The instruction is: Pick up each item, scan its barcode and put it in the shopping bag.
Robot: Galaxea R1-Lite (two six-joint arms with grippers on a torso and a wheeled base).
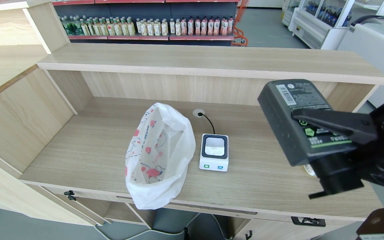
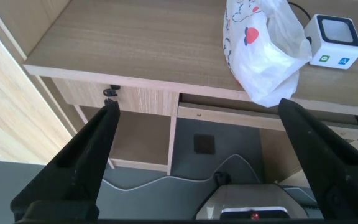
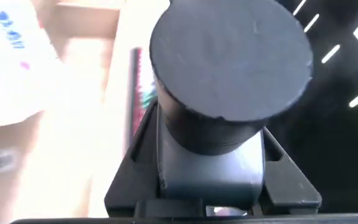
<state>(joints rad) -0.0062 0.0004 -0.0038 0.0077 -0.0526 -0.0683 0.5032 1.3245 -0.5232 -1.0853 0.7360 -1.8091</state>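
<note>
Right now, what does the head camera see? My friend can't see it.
The right gripper holds a dark bottle in the air, its barcode label facing up. On the wooden counter stand an open white shopping bag with red prints and, to its right, a small white scanner.

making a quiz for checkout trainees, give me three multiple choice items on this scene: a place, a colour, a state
1. Relative to the shopping bag, the scanner stands: A) inside it; B) on the robot's right of it; C) on the ledge above.
2. The bottle in the right tool is: A) white; B) red; C) dark grey.
3. The left tool is: A) open, empty; B) shut on the bag; C) shut on the scanner.
1 B, it sits beside the bag; 2 C, its body is dark; 3 A, its fingers stand apart.
</note>
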